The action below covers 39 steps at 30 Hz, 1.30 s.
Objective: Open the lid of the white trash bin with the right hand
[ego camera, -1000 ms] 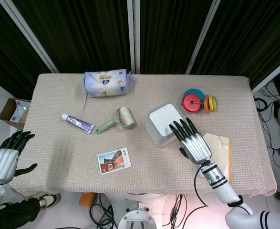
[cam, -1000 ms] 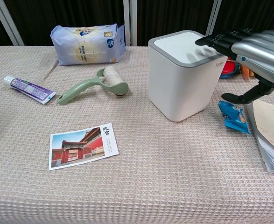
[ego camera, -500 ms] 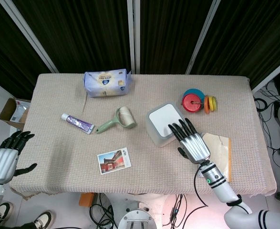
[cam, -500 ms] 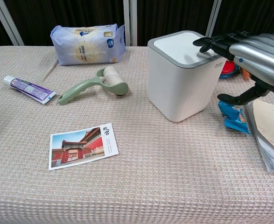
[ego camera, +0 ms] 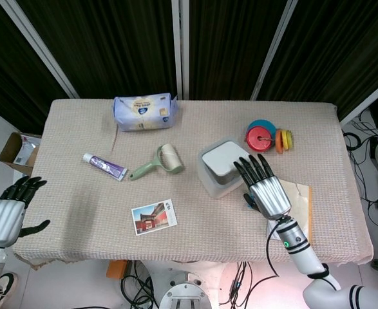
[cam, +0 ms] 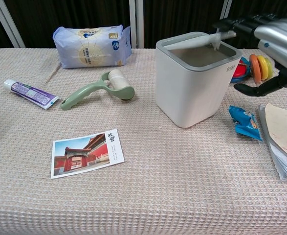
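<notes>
right hand (cam: pixel 273 36) fingers spread, tips at raised lid (cam: pixel 197 41) | white trash bin (cam: pixel 189 88) rim logo unreadable | postcard (cam: pixel 87 152) characters illegible | left hand (ego camera: pixel 5 209) released

**Two cameras: one high above, one low at the table edge**

The head view looks down steeply from high above the near edge of the table (ego camera: pixel 79 212). It is far enough to show the whole cloth-covered top, the dark curtains behind it, and some floor with cables.

The chest view sits low and close, facing forward across the table (cam: pixel 148 196) and down at a slant on the objects, so it shows their sides.

Both views share the middle of the table: the white trash bin (ego camera: pixel 217 168) (cam: pixel 194 88), the lint roller (ego camera: pixel 156 161) (cam: pixel 101 88), the postcard (ego camera: pixel 154 216) (cam: pixel 87 152) and the right hand (ego camera: pixel 266 190) (cam: pixel 275 41). The left hand (ego camera: pixel 5 209) appears only in the head view.
</notes>
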Tool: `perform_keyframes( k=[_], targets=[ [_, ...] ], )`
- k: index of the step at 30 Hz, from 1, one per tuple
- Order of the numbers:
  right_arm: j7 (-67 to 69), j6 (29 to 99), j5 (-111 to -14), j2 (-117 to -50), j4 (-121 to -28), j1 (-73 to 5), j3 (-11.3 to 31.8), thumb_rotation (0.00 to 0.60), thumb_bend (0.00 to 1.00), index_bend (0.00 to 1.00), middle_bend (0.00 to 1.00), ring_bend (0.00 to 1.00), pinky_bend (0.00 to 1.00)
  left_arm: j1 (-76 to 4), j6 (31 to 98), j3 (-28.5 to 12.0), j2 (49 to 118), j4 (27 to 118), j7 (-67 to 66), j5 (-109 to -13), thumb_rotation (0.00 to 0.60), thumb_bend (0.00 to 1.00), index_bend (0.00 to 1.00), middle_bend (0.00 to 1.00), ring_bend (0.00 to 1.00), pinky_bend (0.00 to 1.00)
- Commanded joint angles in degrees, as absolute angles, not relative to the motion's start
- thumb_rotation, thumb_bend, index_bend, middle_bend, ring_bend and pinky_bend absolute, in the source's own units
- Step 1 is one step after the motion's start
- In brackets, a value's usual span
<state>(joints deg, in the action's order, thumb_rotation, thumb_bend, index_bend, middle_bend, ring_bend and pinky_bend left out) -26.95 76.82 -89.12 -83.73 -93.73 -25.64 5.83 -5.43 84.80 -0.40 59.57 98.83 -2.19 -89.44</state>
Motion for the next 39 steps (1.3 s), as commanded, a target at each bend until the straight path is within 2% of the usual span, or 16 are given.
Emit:
perform_keyframes(
  k=[1, 4, 7, 16, 22, 29, 39],
  targets=[
    [-26.8, 79.9, -90.1, -82.4, -95.0, -23.7, 6.1, 0.6, 0.22, 0.0, 0.0, 0.0, 0.0, -5.5, 84.7, -0.4, 59.6, 98.9, -2.3, -89.4, 0.6, 0.03, 0.18, 0.14, 0.09, 0.23],
    [-26.3, 81.6, -89.7, -81.4, -95.4, -21.6, 5.0, 0.6, 0.22, 0.0, 0.0, 0.0, 0.0, -5.5, 84.6, -0.4, 59.6, 99.0, -2.3, -89.1, 0.6, 0.03, 0.18, 0.14, 0.08, 0.23],
    [-26.9, 80.5, -87.4, -80.0, -95.3, -19.7, 3.2, 0.6, 0.22, 0.0, 0.0, 0.0, 0.0, -5.4, 84.7, -0.4, 59.5, 99.0, -2.3, -89.1, 0.6, 0.03, 0.18, 0.14, 0.09, 0.23],
    [-30.8, 69.7, -76.2, -76.7, -96.7, -19.7, 1.2, 0.6, 0.23, 0.0, 0.09, 0.0, 0.0, -5.5, 84.5, -0.3, 59.7, 99.2, -2.7, -89.2, 0.6, 0.03, 0.18, 0.14, 0.09, 0.23],
    [-29.9, 63.3, -71.0, -78.7, -96.1, -22.2, 2.3, 0.6, 0.23, 0.0, 0.08, 0.0, 0.0, -5.5, 84.4, -0.4, 59.6, 99.1, -2.5, -88.9, 0.6, 0.03, 0.18, 0.14, 0.09, 0.23],
    [-31.7, 60.9, -68.6, -82.5, -93.6, -24.3, 2.9, 0.6, 0.23, 0.0, 0.07, 0.0, 0.0, -5.5, 84.5, -0.6, 59.5, 98.8, -1.8, -88.7, 0.6, 0.03, 0.18, 0.14, 0.09, 0.23],
    [-33.4, 59.4, -65.7, -87.3, -89.1, -26.3, 3.3, 0.6, 0.28, 0.02, 0.1, 0.02, 0.28, -5.2, 85.1, -0.6, 59.3, 98.7, -1.3, -88.9, 0.6, 0.03, 0.18, 0.14, 0.09, 0.23]
  ],
)
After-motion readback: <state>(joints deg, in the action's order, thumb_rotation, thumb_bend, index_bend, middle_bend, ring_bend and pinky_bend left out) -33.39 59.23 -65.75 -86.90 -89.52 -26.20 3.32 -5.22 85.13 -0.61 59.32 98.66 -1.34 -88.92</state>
